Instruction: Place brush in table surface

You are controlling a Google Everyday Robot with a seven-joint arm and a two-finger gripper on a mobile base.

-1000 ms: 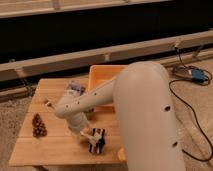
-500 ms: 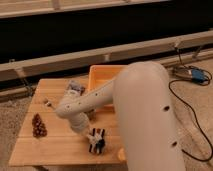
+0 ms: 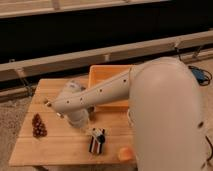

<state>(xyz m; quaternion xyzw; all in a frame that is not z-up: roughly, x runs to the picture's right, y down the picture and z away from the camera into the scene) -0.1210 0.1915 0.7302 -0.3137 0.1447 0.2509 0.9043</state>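
Here, tool (image 3: 92, 131) over table surface (image 3: 55, 146) — toward its front edge.

The table surface (image 3: 55, 147), made of pale wooden slats, is carrying a yellow-orange tub (image 3: 102, 75) on its far right part, and a dark brown lumpy cluster (image 3: 38, 126) is lying near its left edge. Toward the near side a small black object with pale stripes (image 3: 98, 142) is resting on the wood, with a small orange thing (image 3: 124, 152) lying to its right, close to the near edge. The gripper (image 3: 90, 131) is hanging above and to the left of the striped object.
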